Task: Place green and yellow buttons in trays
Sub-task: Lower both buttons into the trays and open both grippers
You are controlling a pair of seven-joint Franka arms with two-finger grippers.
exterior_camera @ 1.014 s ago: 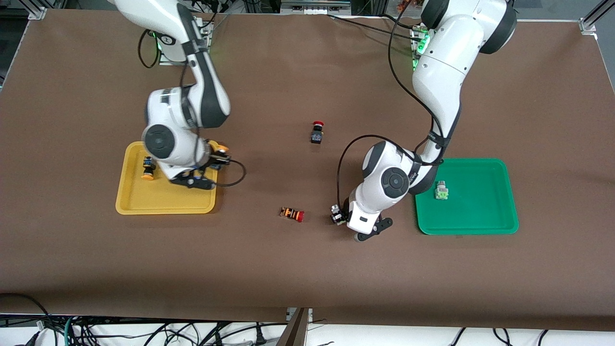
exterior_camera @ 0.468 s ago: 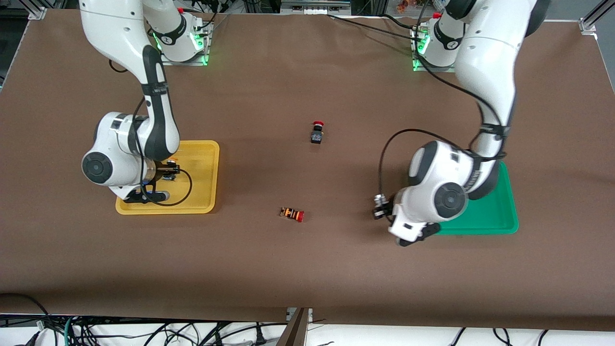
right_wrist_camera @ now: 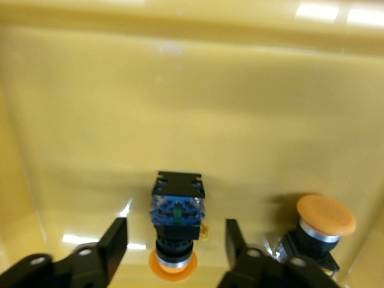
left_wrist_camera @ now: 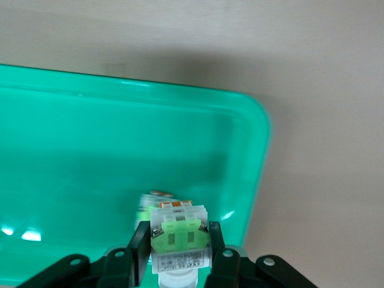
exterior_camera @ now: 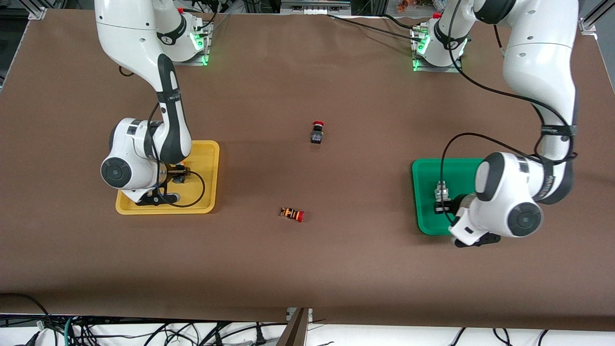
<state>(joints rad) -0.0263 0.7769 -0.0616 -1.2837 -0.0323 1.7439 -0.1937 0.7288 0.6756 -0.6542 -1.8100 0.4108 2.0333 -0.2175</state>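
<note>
Left tool (left_wrist_camera: 179, 243) over green tray (exterior_camera: 425, 174), clamped on green button (left_wrist_camera: 177, 233). Second green button (left_wrist_camera: 157, 201) partly hidden just past it, lying in same tray.

Right tool (right_wrist_camera: 175, 240) low over yellow tray (exterior_camera: 206, 149), fingers (right_wrist_camera: 114, 240) spread apart, one each side of yellow button (right_wrist_camera: 177, 225) lying in tray, not touching it. Other yellow button (right_wrist_camera: 321, 225) close beside, also in tray.

On bare bench (exterior_camera: 307, 269) between trays: black switch with red cap (exterior_camera: 316, 132), orange-striped switch with red cap (exterior_camera: 292, 214) nearer front camera.

High front camera facing both arms; wrist cameras close over yellow tray (right_wrist_camera: 192, 90), green tray (left_wrist_camera: 90, 138).
</note>
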